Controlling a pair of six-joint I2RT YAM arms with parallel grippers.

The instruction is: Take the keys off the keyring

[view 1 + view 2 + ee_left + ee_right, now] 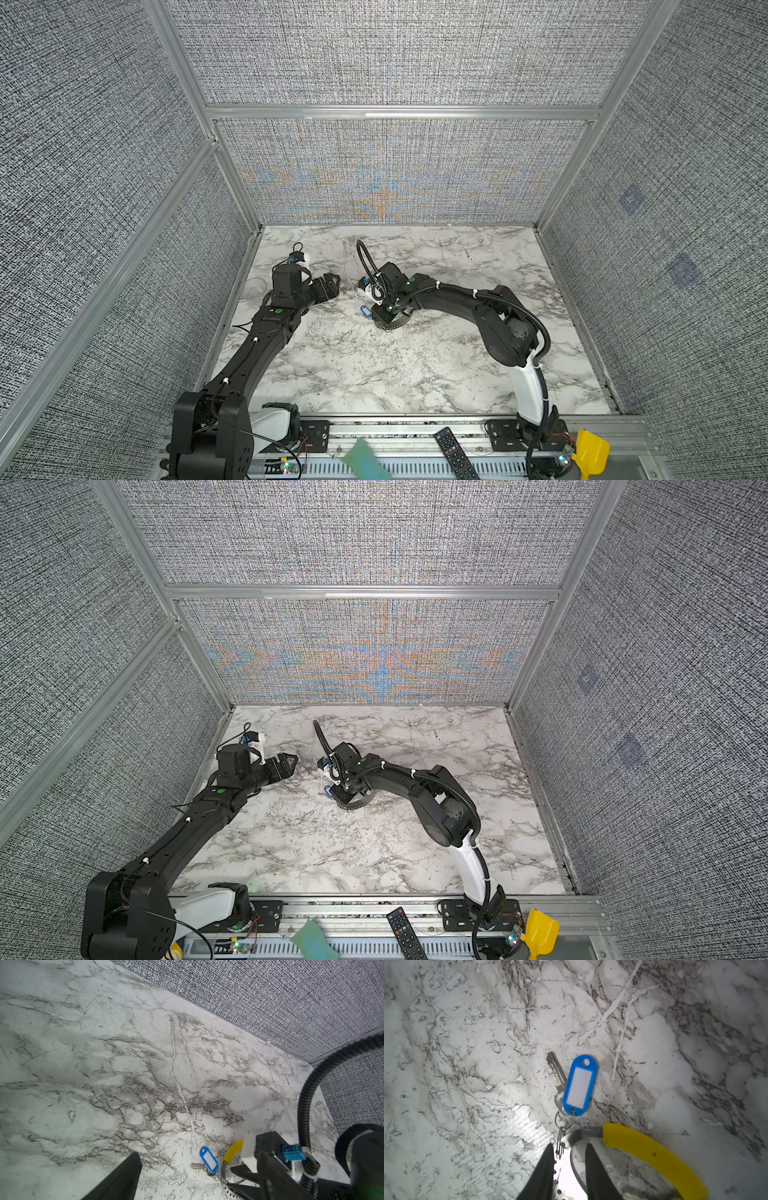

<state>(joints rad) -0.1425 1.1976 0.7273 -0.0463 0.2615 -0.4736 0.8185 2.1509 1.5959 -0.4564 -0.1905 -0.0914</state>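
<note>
Your top views give only the layout. The keyring (pixel 395 326) lies on the marble desk (pixel 415 374) near its middle, mostly hidden under the right arm's wrist, with the blue tag (pixel 365 311) poking out beside it.

Go to the right wrist view for detail. There the tag (pixel 580 1086) lies flat, partly over a bare metal key (pixel 556 1070). Both are linked through small wire rings (pixel 560 1145) to the grey band, whose yellow section (pixel 654 1157) curves away.

The right gripper (pixel 569 1147) sits low over that band with its jaws narrowly apart, one finger outside the loop and one inside (you cannot tell whether they actually pinch the metal). The left gripper (pixel 332 281) hovers well apart from the keyring, jaws spread wide and holding nothing. Its own wrist view shows both fingers.

The tag's white insert is blank. The remote (pixel 455 453) on the front rail is too small to read.
</note>
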